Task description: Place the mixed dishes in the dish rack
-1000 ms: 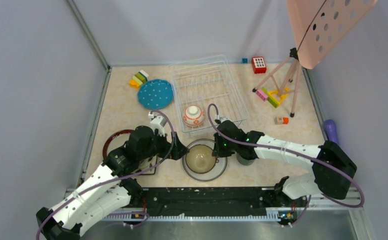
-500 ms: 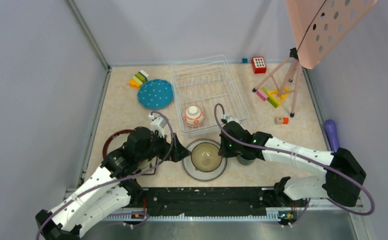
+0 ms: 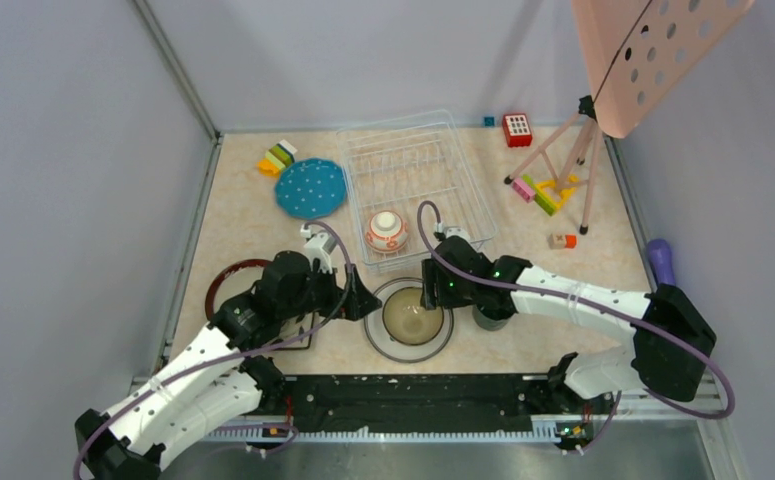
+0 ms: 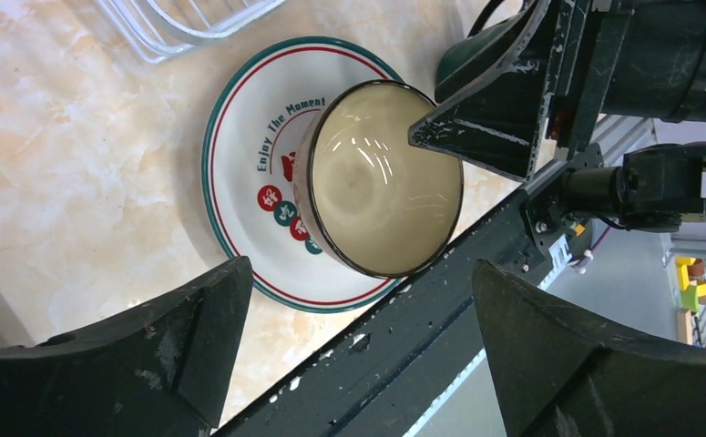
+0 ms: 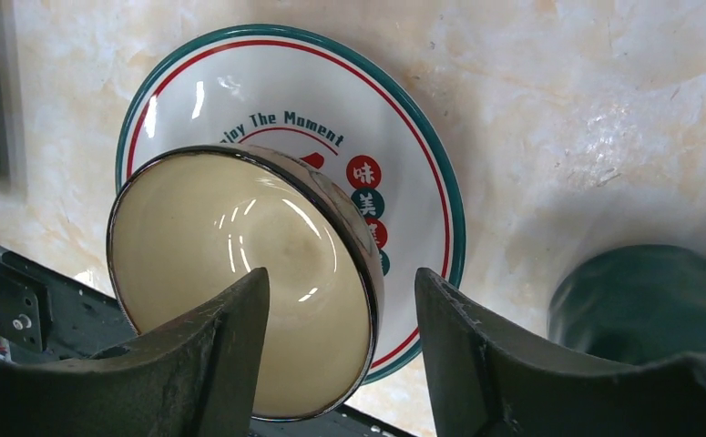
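Observation:
The brown bowl (image 3: 410, 315) (image 5: 240, 273) (image 4: 381, 182) sits off-centre on the grey-rimmed round plate (image 3: 378, 341) (image 5: 404, 118) (image 4: 240, 155). My right gripper (image 3: 431, 290) (image 5: 340, 300) is open and straddles the bowl's rim, one finger over its inside and one outside. My left gripper (image 3: 359, 300) (image 4: 360, 269) is wide open just left of the plate, holding nothing. The dark green mug (image 3: 488, 320) (image 5: 640, 300) stands right of the plate, half under the right arm. The orange-white bowl (image 3: 387, 231) lies in the dish rack (image 3: 413, 160). The blue dotted plate (image 3: 310, 187) lies left of the rack.
A dark-rimmed dish (image 3: 225, 282) lies partly hidden under my left arm. Toy blocks (image 3: 277, 157) (image 3: 545, 192) are scattered at the back. A pink perforated board on a tripod (image 3: 578, 150) stands at the back right. The black base rail (image 3: 413, 395) runs along the near edge.
My right gripper, shut at the bowl's rim half a second ago, has opened and shifted slightly left. The bowl was nudged a little to the right. The left gripper barely moved.

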Robot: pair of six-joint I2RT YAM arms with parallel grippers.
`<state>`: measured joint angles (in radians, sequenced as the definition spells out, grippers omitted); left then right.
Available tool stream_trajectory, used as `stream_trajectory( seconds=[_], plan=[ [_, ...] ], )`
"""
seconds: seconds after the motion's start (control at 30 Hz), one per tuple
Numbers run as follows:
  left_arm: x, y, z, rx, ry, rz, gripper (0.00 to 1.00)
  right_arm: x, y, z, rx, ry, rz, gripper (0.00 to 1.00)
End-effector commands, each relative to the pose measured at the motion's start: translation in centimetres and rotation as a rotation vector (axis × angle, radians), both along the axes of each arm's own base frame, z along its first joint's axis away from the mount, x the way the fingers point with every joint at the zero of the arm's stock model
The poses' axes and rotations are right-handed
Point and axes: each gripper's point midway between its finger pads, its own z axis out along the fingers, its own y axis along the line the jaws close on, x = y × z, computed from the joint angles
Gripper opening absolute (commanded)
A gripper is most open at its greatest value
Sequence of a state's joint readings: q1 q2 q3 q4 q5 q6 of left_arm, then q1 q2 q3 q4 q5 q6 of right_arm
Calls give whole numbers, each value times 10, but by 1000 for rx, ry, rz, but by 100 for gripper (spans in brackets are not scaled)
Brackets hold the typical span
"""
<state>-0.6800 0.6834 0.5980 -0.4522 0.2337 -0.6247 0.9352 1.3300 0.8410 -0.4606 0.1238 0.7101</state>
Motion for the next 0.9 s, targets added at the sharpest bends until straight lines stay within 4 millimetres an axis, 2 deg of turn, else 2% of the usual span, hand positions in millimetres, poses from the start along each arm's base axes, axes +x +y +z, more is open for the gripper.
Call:
stream_trajectory(
  seconds=[0.0,0.13,0.23,0.4,0.6,0.83,0.87],
  plan=[
    [18,-4,25,-29,-87,28,95,9,11,11,9,-35,14,60],
    [15,-9,18,-48,-72,8,95,8,11,2,-9,-27,28,57],
    [14,-9,13,-54,-54,13,95,6,15,6,33,-39,40,45],
    [11,-8,11,-60,-38,11,94,6,16,9,28,-40,61,47],
    [8,-6,13,-70,-38,25,94,-1,12,-5,-16,6,85,46],
    [-1,-5,1,-93,-7,15,93,-10,5,-12,4,18,82,29],
    [-3,-5,-1,-96,2,11,94,-11,5,-12,3,21,85,24]
  ],
)
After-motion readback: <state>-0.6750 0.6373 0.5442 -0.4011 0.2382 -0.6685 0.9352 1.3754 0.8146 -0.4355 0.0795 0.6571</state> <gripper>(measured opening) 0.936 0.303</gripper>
